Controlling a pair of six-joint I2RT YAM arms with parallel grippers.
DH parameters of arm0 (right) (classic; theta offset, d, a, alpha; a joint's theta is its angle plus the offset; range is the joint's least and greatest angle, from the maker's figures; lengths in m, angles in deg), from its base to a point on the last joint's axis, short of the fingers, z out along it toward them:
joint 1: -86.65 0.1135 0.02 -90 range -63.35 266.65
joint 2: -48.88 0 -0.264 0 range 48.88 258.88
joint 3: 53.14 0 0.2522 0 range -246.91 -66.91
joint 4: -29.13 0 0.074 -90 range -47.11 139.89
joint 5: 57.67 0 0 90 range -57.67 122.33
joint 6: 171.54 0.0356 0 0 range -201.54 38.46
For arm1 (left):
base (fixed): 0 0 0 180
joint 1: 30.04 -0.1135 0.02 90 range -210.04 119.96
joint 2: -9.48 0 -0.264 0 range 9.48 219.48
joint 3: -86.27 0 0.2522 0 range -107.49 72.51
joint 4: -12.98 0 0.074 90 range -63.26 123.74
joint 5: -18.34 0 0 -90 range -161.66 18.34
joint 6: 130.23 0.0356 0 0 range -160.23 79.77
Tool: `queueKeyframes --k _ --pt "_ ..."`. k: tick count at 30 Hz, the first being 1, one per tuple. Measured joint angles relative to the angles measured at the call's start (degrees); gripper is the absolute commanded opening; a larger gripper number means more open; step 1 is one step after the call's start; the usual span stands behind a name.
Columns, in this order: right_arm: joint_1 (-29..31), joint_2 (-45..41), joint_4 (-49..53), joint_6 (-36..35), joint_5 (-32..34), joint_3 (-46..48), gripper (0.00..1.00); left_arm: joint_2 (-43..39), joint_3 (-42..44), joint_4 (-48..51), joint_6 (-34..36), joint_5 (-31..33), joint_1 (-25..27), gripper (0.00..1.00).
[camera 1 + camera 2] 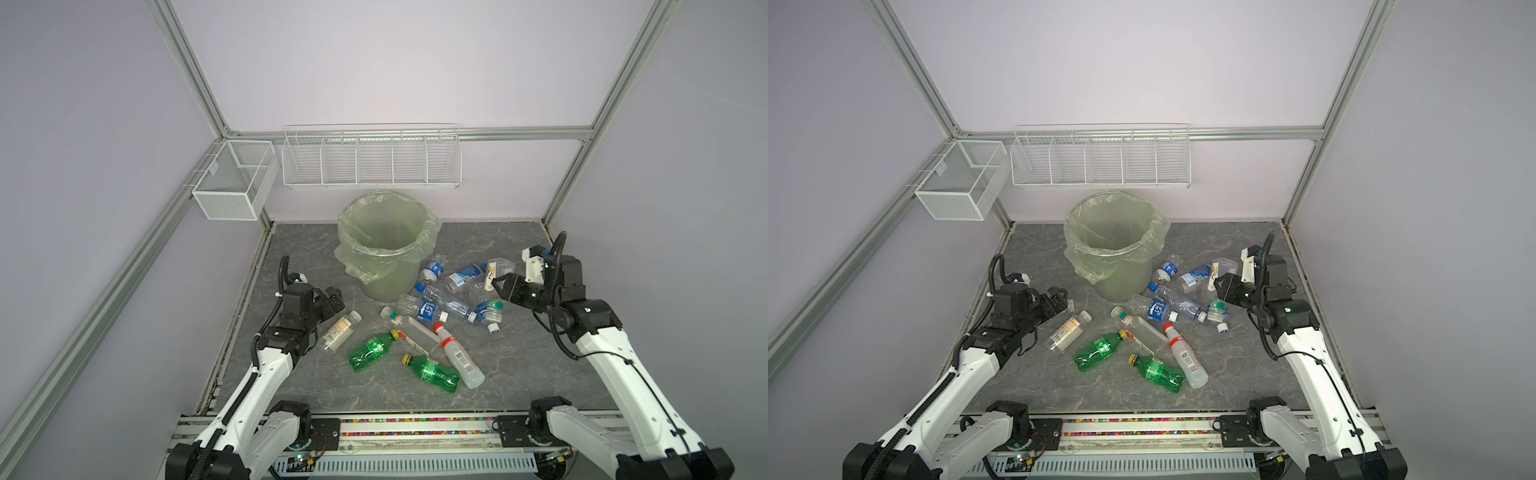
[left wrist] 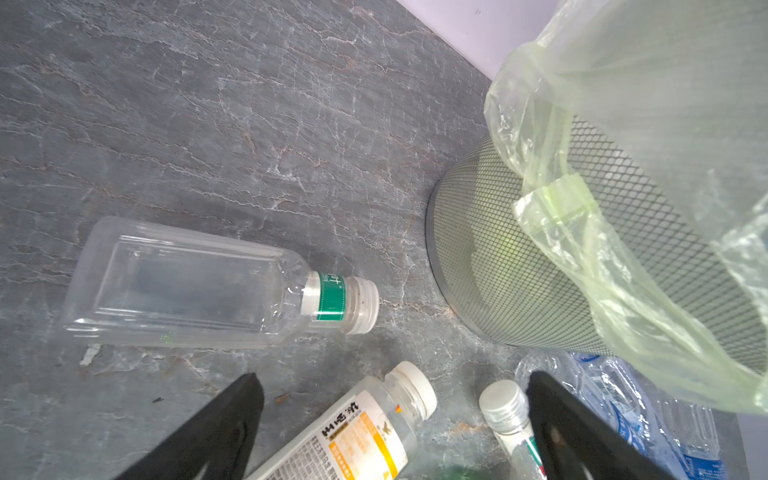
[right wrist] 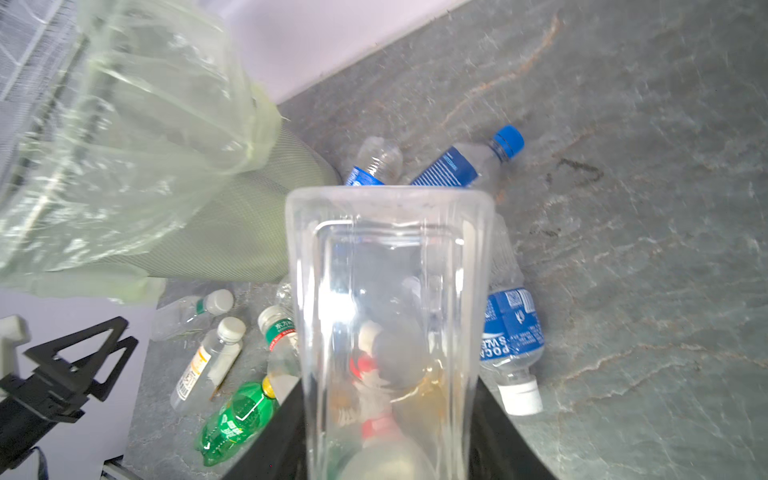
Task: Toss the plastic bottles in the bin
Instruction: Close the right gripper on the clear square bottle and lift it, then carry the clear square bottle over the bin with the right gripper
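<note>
Right hand [image 1: 498, 286] is clamped on a clear bottle [image 3: 390, 291]. It's square-shouldered and flat-sided, thin glossy plastic, held up off the heap just right of the bin [image 1: 384, 286]. So I'm at the carry step on this one: grabbed, not dropped in yet. Next I reckon I need to swing it left and a bit farther back until it's over the opening, high enough to clear the lip, then let go. I think the grip is down near the cap end, but the wrist view looks straight through the plastic, so I can't be sure.

Left hand [image 1: 337, 301] is spread wide with nothing in it, low on the near-left side of the bin. An orange-label bottle [image 1: 340, 330] is lying just beside it.

The bin is round, fine mesh with a solid band at the foot, and it's lined with a crinkly pale-green bag [image 2: 582, 124] flopped over the rim. It looks empty from above. Everything else lies on the grey stone-look worktop [image 1: 519, 374]. There are crumpled blue-label bottles [image 1: 432, 309] piled right of the bin, and two ribbed green bottles [image 1: 372, 349] with yellow caps nearer me.
</note>
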Motion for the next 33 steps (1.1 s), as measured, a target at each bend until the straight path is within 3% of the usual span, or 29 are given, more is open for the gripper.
queueKeyframes --k 16,33 --pt "14.1 4.5 -6.6 -0.5 -1.5 -8.3 0.43 3.3 -1.1 0.3 -1.8 -1.9 0.0 0.99" --pt "23.1 6.7 -15.4 -2.1 0.1 -11.9 0.44 4.4 -1.3 -0.1 -2.8 -3.1 0.0 0.99"
